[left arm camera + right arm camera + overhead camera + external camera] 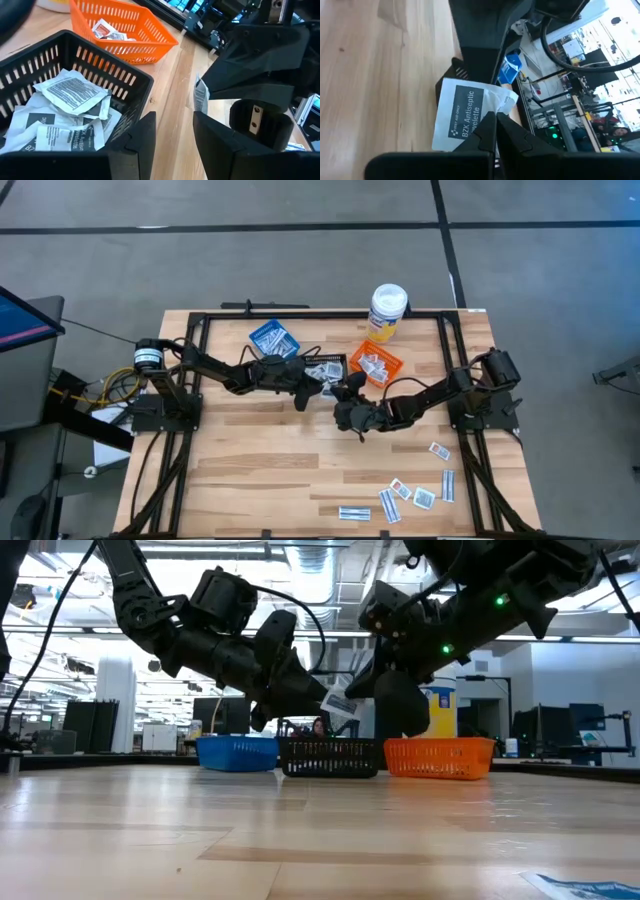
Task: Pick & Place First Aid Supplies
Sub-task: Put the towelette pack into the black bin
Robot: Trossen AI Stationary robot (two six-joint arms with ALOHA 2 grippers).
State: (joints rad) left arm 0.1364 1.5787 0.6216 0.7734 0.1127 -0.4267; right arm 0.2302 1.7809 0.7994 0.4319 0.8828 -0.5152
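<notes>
Pale wood planks made up the counter (pixel 280 470), seen from above with three baskets at its twelve o'clock side and loose first aid supplies (pixel 410 495) scattered toward five o'clock. Both arms met near the middle; the right tool (pixel 345 393) sat just at four o'clock of the black basket (pixel 325 368), the left tool (pixel 300 385) beside it. From counter height, a white wipe packet (pixel 338 703) hung pinched above the black basket's rim. The left wrist camera showed that arm's own tool (pixel 174 131) standing part open and empty beside the black basket, already holding similar packets. The right wrist camera showed its fingers clamped tight on the packet's edge, the printed face hanging just beyond the tips. The step looked like handing the packet from the right gripper to the left; next would call for closing the left gripper on it, then releasing the right.
</notes>
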